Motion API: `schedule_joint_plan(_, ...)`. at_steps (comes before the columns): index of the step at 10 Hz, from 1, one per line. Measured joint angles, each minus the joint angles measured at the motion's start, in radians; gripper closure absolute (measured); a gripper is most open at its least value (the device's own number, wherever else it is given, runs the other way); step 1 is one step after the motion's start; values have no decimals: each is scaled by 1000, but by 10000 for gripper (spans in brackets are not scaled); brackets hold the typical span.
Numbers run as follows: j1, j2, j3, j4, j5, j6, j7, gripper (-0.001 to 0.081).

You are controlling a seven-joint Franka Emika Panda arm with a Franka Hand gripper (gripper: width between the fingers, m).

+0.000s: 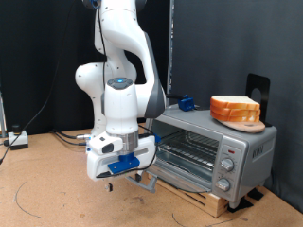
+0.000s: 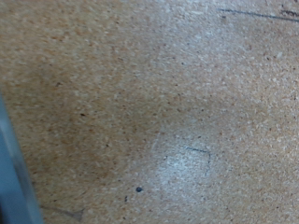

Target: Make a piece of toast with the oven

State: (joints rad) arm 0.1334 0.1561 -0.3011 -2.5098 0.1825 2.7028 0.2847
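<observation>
Arm bent downward, gripper (image 1: 115, 179) hanging low, empty.

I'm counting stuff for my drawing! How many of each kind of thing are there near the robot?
Oven: 1
Stack of toast: 1
Round wooden dish under it: 1
Small blue thing on the oven: 1
Robot hand: 1
Total: 5

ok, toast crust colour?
Orange-brown on the stack of toast, pale cream face; exterior view shows it best.

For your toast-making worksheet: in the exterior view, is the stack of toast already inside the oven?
No, the stack of toast sits on top of the oven.
</observation>
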Motion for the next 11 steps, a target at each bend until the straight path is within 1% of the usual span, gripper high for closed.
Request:
schedule_joint_plan(1,-2,19,1,2,2,4,-1,2)
schedule_joint_plan(3,-4,66,0,4,2,40,-1,2)
schedule_joint_plan(6,-10,117,5,-2,23,107,-25,2)
schedule_joint_plan(7,-12,121,0,-4,24,131,-27,2)
schedule_joint_plan(8,-11,124,-17,-4,11,148,-17,2)
schedule_joint_plan(10,-14,119,-62,-1,-10,142,2,2)
schedule_joint_plan(11,-27,105,-65,0,-5,130,-16,2)
